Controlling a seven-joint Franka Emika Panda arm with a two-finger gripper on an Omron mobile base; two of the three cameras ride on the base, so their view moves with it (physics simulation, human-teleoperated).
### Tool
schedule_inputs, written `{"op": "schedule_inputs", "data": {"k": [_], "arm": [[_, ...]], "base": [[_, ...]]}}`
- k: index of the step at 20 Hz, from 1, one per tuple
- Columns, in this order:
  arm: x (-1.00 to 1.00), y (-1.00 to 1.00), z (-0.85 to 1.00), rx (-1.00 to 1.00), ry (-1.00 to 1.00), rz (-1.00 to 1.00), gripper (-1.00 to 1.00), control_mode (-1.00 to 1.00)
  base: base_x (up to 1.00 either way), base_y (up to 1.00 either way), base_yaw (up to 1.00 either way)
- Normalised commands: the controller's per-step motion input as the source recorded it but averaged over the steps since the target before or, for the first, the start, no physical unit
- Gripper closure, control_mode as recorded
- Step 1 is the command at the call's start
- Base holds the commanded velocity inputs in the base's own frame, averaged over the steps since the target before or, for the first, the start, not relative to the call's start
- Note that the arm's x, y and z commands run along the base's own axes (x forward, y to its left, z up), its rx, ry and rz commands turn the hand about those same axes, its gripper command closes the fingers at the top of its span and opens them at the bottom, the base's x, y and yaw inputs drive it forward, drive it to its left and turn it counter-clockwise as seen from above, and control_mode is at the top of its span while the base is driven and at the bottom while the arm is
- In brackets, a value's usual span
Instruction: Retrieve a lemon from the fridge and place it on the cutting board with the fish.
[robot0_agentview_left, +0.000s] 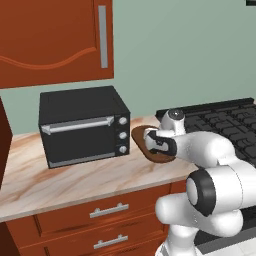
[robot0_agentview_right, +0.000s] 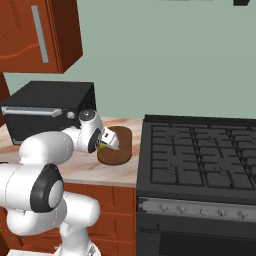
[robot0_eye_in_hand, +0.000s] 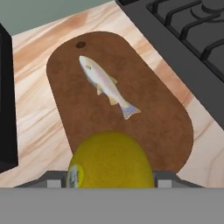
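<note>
Half the lemon (robot0_eye_in_hand: 110, 161) cut off, pincer (robot0_agentview_right: 108, 141) fingertips hidden

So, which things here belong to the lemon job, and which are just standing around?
Part of the job:
- lemon, held between the jaws above the board
- cutting board
- fish, lying on the board

Just standing around:
- toaster oven
- stove
- upper cabinet
- drawers
</note>
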Motion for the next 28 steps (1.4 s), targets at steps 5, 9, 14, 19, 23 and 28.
{"op": "schedule_inputs", "data": {"k": [5,9,14,19,23,28], "arm": [[0.23,0.0,-0.16,0.0,0.0,0.0,1.0,-1.0],[0.17,0.0,-0.16,0.0,0.0,0.0,1.0,-1.0],[0.18,0.0,-0.14,0.0,0.0,0.0,1.0,-1.0],[0.15,0.0,-0.1,0.0,0.0,0.0,1.0,-1.0],[0.1,0.0,0.0,0.0,0.0,0.0,1.0,-1.0],[0.11,0.0,-0.06,0.0,0.0,0.0,1.0,-1.0]], "base": [[0.0,0.0,0.0],[0.0,0.0,0.0],[0.0,0.0,0.0],[0.0,0.0,0.0],[0.0,0.0,0.0],[0.0,0.0,0.0]]}}
